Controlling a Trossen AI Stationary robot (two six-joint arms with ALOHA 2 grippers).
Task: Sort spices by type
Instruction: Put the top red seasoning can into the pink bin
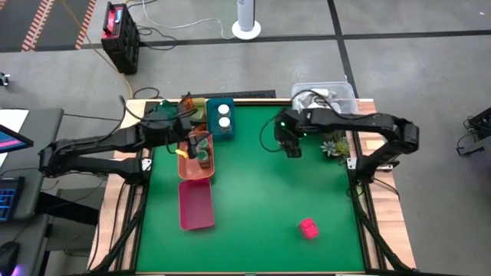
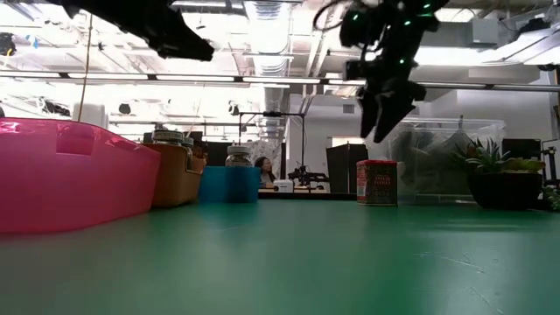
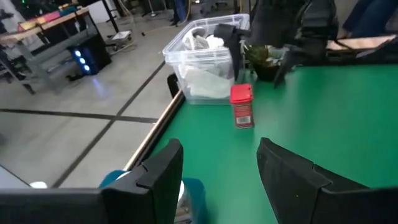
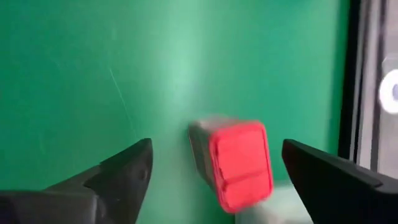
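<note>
On green table (image 1: 253, 199): red-lidded spice tin (image 4: 239, 165), upright.

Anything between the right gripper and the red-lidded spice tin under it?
Nothing: in the right wrist view the red-lidded tin stands on bare green mat, directly below the open right gripper.

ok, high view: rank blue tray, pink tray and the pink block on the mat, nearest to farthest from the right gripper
From the right gripper, open above the mat's far middle:
1. Blue tray, to its left at the far edge, holding two white-lidded jars.
2. Pink block, toward the near edge.
3. Pink tray, near-left.
</note>
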